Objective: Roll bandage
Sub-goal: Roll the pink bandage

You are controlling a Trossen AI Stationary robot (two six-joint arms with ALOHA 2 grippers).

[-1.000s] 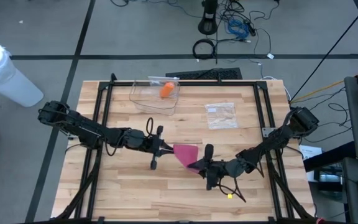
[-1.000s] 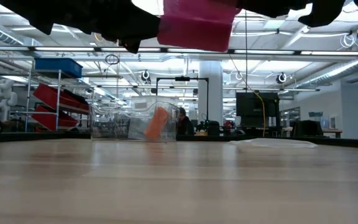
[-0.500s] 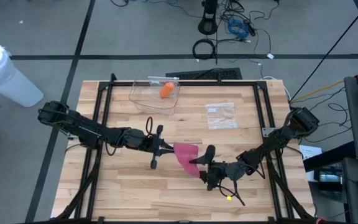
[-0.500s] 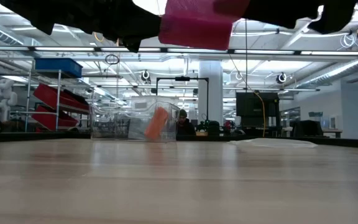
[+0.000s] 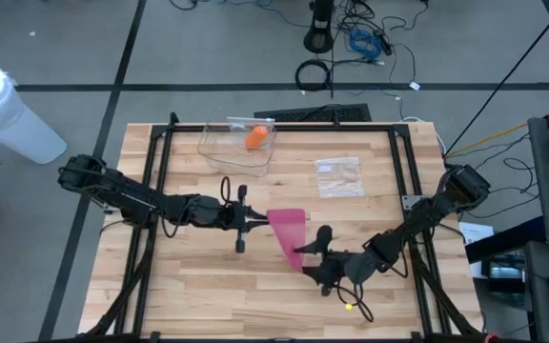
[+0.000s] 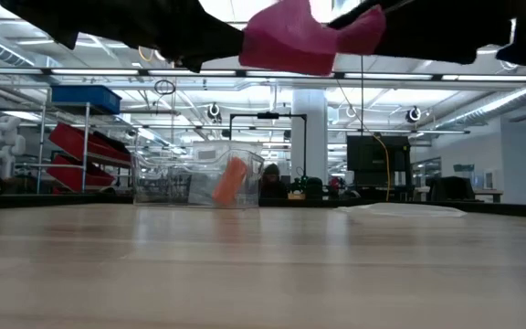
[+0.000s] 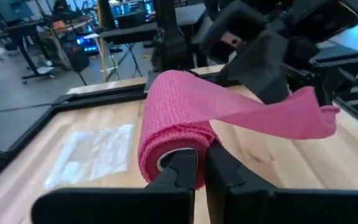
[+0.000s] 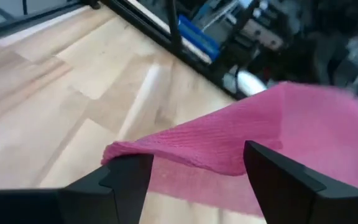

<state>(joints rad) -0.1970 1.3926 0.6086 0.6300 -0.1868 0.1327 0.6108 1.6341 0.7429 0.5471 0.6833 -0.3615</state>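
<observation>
A pink bandage roll (image 7: 169, 134) hangs above the middle of the table with my left gripper (image 7: 202, 169) shut on it. Its loose tail (image 7: 278, 112) runs from the roll (image 5: 276, 219) toward the near edge and ends (image 5: 297, 263) at my right gripper (image 5: 311, 260). That gripper (image 8: 197, 171) is open, a finger on either side of the tail's end (image 8: 229, 146). In the low view the bandage (image 6: 290, 41) sags in a slack fold high above the table. My left gripper pinches the roll's near end (image 7: 178, 158) at its hollow core between the two fingers, which reach level along the roll's axis from the table's left. The roll is lifted clear and lies level, its tail slack. My right gripper's open fingers flank the tail; whether they touch it I cannot tell.
A clear plastic box (image 5: 239, 145) holding an orange object (image 5: 254, 138) stands at the far edge. A clear plastic bag (image 5: 338, 176) lies flat right of it. Black frame rails (image 5: 284, 125) border the table. A small yellow thing (image 5: 351, 305) hangs on the right arm's cable.
My right gripper has opened, let go of the tail and sunk a little toward the near edge. The tail, flat and drawn between the grippers before, now sags in a slack fold. My left gripper has kept its place, still shut on the roll.
</observation>
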